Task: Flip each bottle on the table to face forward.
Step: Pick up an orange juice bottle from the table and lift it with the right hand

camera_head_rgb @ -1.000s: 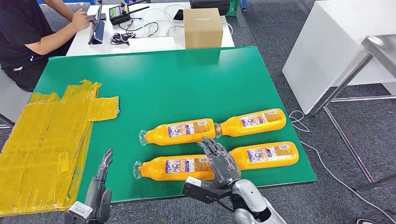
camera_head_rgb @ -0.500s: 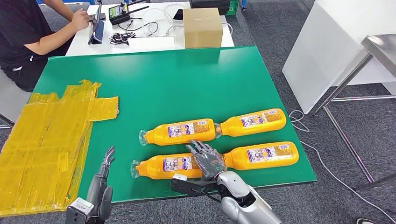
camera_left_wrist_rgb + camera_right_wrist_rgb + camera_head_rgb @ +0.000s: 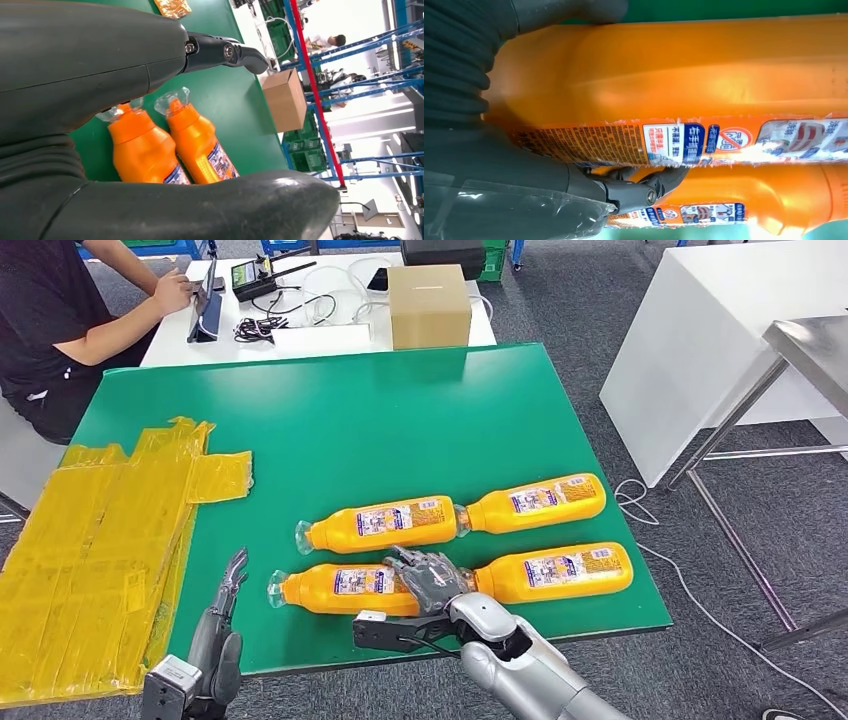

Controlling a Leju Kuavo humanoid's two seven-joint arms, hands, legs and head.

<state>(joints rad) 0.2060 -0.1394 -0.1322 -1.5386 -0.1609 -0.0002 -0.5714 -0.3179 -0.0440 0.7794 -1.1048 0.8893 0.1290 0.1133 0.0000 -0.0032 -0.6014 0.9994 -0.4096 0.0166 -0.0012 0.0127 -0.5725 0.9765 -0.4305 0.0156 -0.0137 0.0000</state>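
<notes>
Here the right hand [image 3: 430, 578] lay wrapped over the near-left bottle [image 3: 340, 588], one of four lying in two rows on the green table [image 3: 380, 430]. The left hand [image 3: 222, 625] hung released at the table's near edge. Judged step: grasping this bottle; next, lift it off the table.

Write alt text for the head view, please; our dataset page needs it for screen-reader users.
The robot's right hand grips the near-left bottle, one of four orange bottles lying on their sides in two rows on a green table. Its left hand hovers open at the table's near edge, beside flattened yellow packaging. A seated person works at a white desk behind.
</notes>
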